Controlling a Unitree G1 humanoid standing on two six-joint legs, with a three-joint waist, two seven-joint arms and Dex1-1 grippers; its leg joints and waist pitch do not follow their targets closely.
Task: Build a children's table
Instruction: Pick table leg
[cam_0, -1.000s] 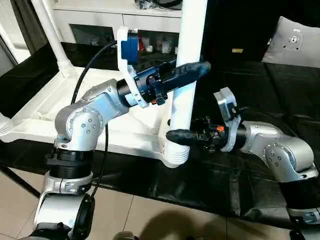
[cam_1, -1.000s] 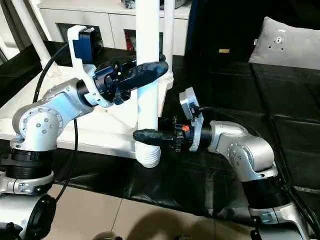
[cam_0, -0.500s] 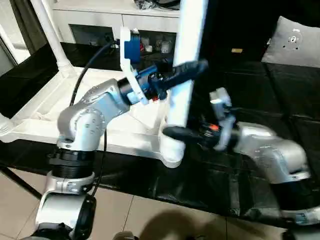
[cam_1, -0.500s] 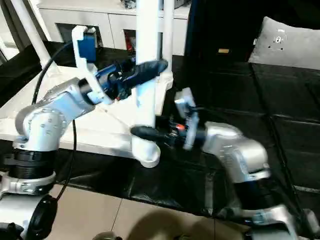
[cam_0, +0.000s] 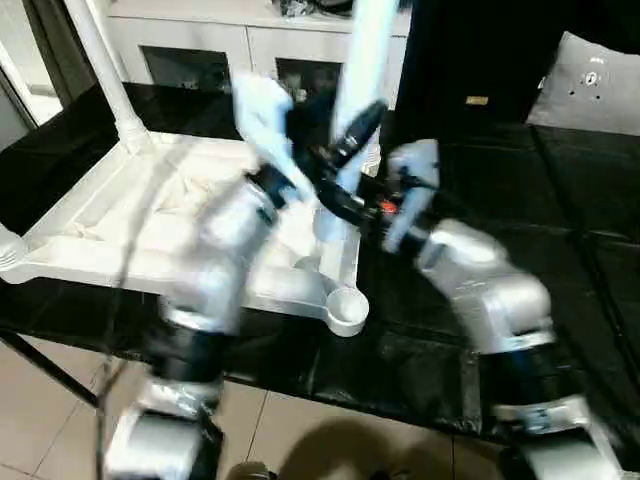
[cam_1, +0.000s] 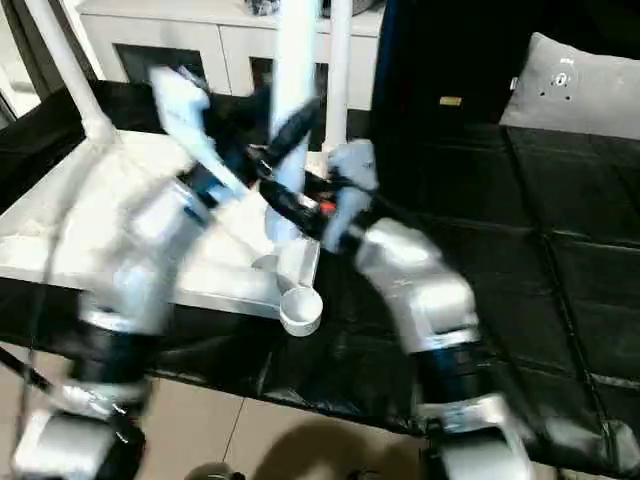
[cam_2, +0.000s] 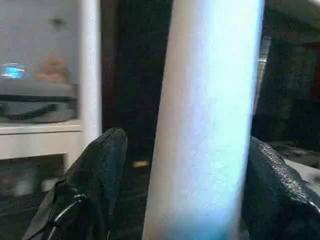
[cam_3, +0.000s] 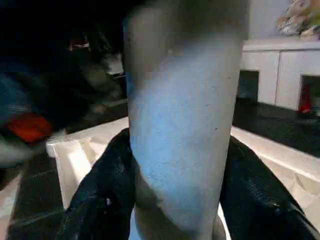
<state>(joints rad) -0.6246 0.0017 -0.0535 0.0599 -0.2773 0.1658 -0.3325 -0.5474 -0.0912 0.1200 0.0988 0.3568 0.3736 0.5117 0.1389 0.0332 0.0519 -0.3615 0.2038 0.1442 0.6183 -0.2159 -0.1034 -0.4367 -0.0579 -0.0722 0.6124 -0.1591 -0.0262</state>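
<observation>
The children's table top (cam_0: 110, 200) lies upside down, ribs up, on a black cover. Its near corner socket (cam_0: 347, 306) stands empty. One white leg (cam_0: 362, 60) hangs tilted above the top, near that corner. My right gripper (cam_3: 179, 142) is shut on the leg's lower part, both fingers (cam_3: 107, 185) pressed against it. Higher up, my left gripper (cam_2: 184, 140) straddles the same leg, open, with a gap beside one finger (cam_2: 100, 170). Another leg (cam_0: 100, 70) stands in the far left corner. Both arms are blurred by motion.
A white cabinet (cam_0: 200, 40) with glass doors runs along the back. A grey cushion (cam_0: 595, 80) lies at the far right on the black cover (cam_0: 540, 210). Tiled floor (cam_0: 300, 440) shows below the near edge.
Both arms have swung inward over the table top. The leg has moved away from above the near corner socket, which is empty. The left fingers have spread apart.
</observation>
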